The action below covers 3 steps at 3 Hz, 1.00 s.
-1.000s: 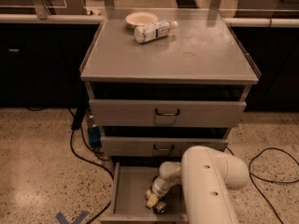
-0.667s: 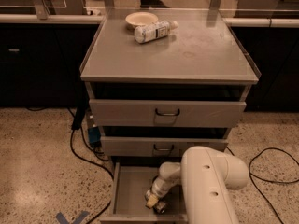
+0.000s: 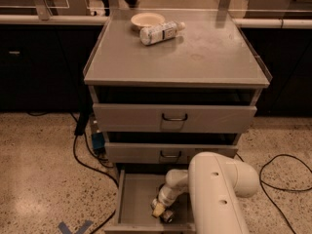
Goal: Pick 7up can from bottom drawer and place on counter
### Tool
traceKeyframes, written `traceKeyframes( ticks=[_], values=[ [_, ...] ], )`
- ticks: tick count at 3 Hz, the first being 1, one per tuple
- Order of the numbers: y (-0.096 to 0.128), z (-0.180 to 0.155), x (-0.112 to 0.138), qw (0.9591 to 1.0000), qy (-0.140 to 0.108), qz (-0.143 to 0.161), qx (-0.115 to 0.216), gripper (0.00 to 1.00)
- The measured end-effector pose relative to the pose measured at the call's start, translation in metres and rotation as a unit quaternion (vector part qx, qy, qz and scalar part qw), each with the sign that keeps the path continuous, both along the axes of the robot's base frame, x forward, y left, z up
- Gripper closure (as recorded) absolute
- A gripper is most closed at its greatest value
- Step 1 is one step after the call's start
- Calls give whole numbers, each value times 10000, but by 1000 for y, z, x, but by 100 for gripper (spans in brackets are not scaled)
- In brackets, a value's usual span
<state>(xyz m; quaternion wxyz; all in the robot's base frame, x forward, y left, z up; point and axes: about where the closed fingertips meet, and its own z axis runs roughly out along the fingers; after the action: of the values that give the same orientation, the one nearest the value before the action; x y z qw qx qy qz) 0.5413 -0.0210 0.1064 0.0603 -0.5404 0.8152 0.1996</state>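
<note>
Sitting low in bottom drawer, hand beside 7up can, grip impossible to tell

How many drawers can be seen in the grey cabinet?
3. The top drawer sits just under the counter, the middle drawer is below it, and the bottom drawer is pulled out near the floor, with the pincer down inside it. None seems hidden.

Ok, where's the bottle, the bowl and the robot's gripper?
Bottle (image 3: 160,33): camera view, on its white label.
Bowl (image 3: 147,19): camera view, on its pale inside.
Gripper (image 3: 160,210): camera view, at its tip, down in the bottom drawer (image 3: 135,204).
</note>
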Motion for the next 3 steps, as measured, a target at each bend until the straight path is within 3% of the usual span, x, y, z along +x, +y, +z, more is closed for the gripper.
traceKeyframes(
  ticks=[1,2,3],
  values=[
    [2,19,-7,9994,-35,115,317,100],
    [10,48,-16,9962,-160,100,854,100],
    [27,83,-23,9938,-360,144,1039,100]
  ],
)
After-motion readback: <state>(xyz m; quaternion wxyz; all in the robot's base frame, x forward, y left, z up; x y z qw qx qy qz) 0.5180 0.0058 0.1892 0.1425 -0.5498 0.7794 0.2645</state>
